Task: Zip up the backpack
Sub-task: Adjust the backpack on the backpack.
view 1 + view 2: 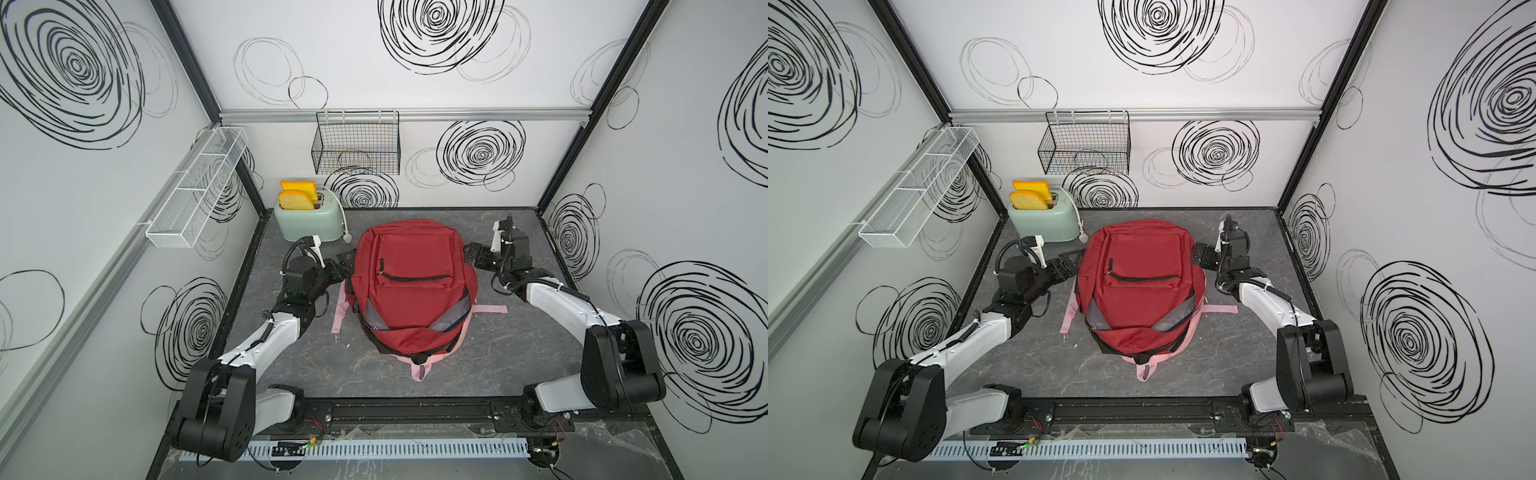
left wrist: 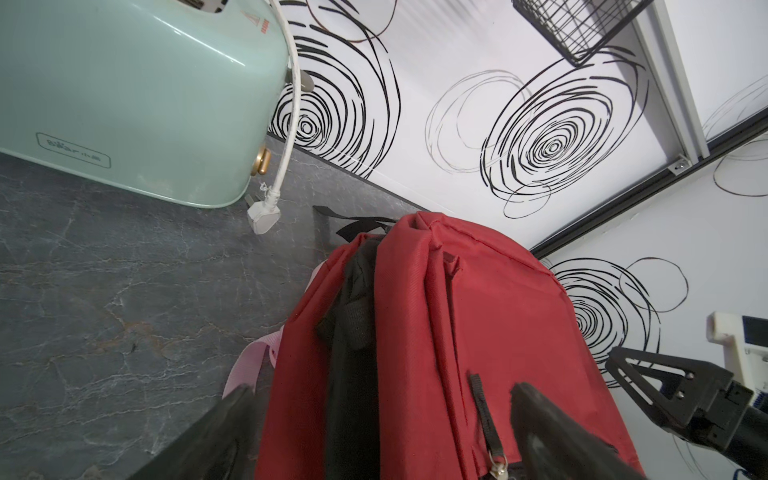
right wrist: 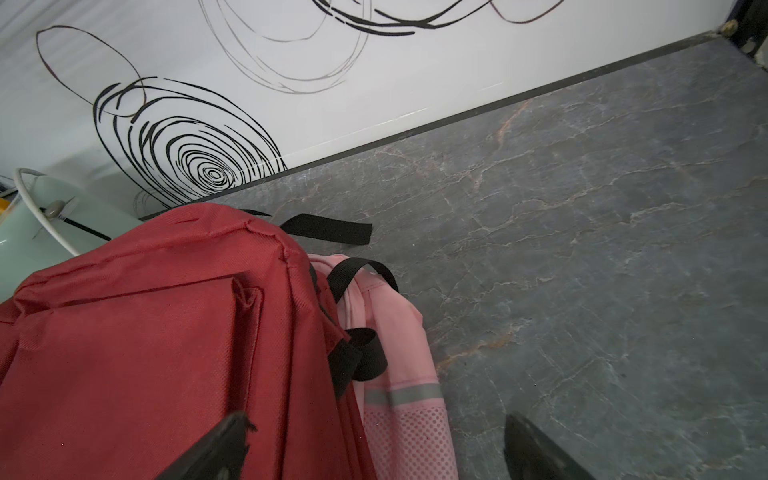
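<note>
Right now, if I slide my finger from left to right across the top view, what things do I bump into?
In a top view: white mesh shelf → mint-green toaster → red backpack → right gripper, open beside the bag.

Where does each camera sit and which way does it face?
Top views: high over the robot's base, looking down on the red backpack; left gripper and right gripper, open, flank it.
Left wrist: low beside the backpack, facing the toaster and back wall; own fingers show.
Right wrist: low at its other side, facing the back wall; own fingers show.
Shared: backpack and toaster in all.
</note>
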### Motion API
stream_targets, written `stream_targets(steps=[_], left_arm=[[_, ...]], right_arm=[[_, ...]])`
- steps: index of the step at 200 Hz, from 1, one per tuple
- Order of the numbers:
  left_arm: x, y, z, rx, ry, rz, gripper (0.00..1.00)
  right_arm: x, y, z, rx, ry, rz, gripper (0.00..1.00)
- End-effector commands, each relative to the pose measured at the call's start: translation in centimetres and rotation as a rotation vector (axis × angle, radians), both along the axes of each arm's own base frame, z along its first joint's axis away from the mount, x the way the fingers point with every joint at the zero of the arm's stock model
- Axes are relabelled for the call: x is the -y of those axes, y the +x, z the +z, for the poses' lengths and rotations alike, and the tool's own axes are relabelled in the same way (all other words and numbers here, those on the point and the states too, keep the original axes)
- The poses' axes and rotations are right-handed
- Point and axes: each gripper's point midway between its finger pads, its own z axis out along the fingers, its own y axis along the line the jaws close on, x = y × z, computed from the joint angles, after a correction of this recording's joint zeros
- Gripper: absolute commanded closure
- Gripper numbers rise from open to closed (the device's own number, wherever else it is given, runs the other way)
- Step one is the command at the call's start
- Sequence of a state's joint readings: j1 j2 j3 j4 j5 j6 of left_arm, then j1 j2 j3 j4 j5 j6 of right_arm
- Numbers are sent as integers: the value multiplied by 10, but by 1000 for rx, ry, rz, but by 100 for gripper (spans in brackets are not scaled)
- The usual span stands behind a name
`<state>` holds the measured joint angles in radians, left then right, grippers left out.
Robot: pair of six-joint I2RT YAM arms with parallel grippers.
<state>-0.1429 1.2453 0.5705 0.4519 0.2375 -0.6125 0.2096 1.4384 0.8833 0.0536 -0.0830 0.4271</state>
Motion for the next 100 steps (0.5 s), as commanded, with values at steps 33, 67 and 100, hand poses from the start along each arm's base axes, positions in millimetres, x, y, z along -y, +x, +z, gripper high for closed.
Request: stream_targets(steps=[33, 67, 100], left_arm=[[1, 4, 6, 25, 16, 9, 2], [0, 6, 0, 0, 56, 26, 2], [2, 6, 2, 3, 51, 18, 2]], right_arm=[[-3, 3, 3, 15, 31, 6, 1], [0, 3, 3, 14, 29, -5, 1], [0, 2, 3, 14, 36, -3, 1]])
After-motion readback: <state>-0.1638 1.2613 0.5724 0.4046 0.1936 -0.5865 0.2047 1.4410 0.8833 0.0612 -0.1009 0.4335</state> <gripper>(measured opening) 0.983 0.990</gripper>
